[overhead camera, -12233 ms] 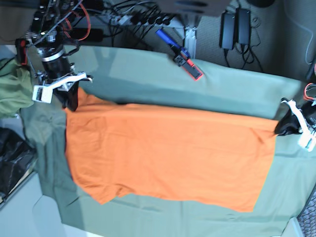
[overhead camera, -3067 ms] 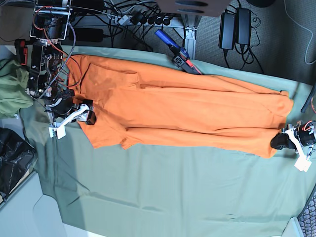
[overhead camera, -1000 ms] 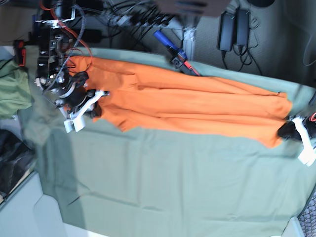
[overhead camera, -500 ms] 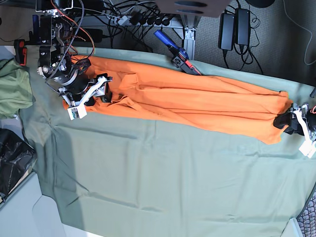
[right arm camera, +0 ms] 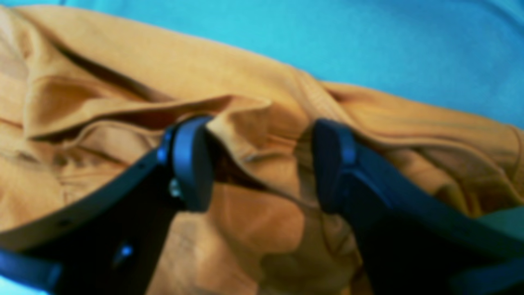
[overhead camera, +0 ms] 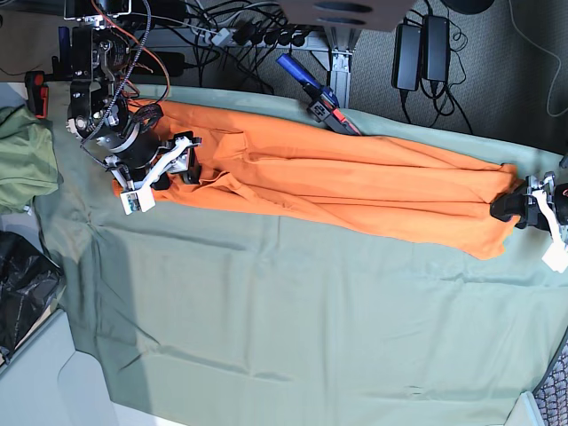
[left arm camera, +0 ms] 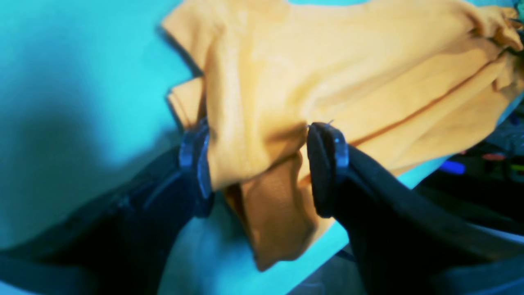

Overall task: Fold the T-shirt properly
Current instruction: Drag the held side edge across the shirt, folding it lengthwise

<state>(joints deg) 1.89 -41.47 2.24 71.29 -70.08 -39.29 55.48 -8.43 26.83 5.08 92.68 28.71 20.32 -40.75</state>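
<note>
The orange T-shirt (overhead camera: 355, 186) lies as a long narrow folded band across the far half of the table. My right gripper (overhead camera: 176, 169) sits at its left end. In the right wrist view this gripper (right arm camera: 262, 164) is open, with rumpled shirt fabric (right arm camera: 254, 135) loose between its fingers (right arm camera: 190, 164). My left gripper (overhead camera: 508, 211) rests at the shirt's right end. The left wrist view shows that gripper (left arm camera: 260, 164) open too, its fingers (left arm camera: 325, 168) standing wide on either side of a shirt corner (left arm camera: 266, 123).
A large sage-green cloth (overhead camera: 293, 319) covers the table. An olive-green garment (overhead camera: 22, 164) lies off the left edge, above a black bag (overhead camera: 22, 284). A blue and red tool (overhead camera: 315, 93) lies at the back edge, near cables and power bricks (overhead camera: 422, 49).
Earlier both grippers were shut on the shirt's far edge. They laid the shirt down in a folded band, and both have since opened and let go.
</note>
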